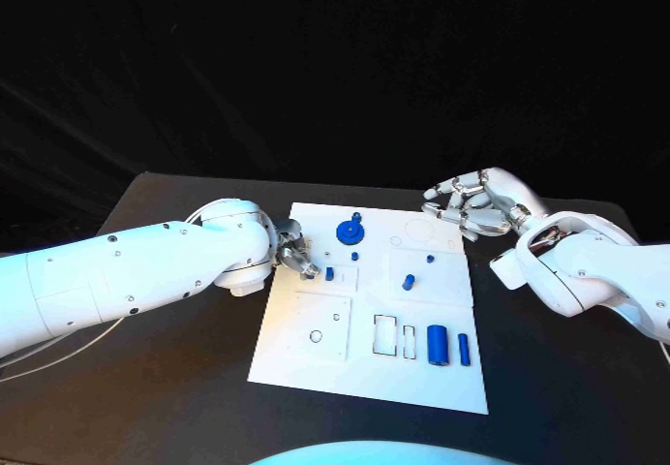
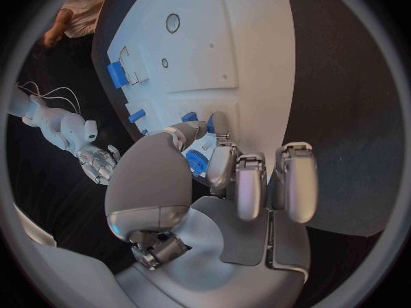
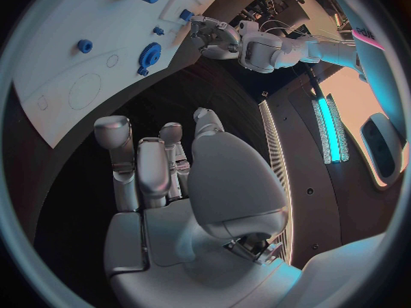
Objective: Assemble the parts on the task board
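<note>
Task board (image 1: 315,363) carrying blue parts (image 1: 439,345), left hand (image 1: 292,248) holding a blue part at its edge, right hand (image 1: 472,205) released.

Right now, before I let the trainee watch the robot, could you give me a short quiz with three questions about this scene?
1. True or false: the right hand holds a blue part.
2. Which hand is nearer to the gear? A) the left hand B) the right hand C) both are equally near
3. Fill in: the cylinder lies on the board, in the near corner on the side of the robot's ____ arm.

Key
1. False: it holds nothing.
2. A
3. right
</note>
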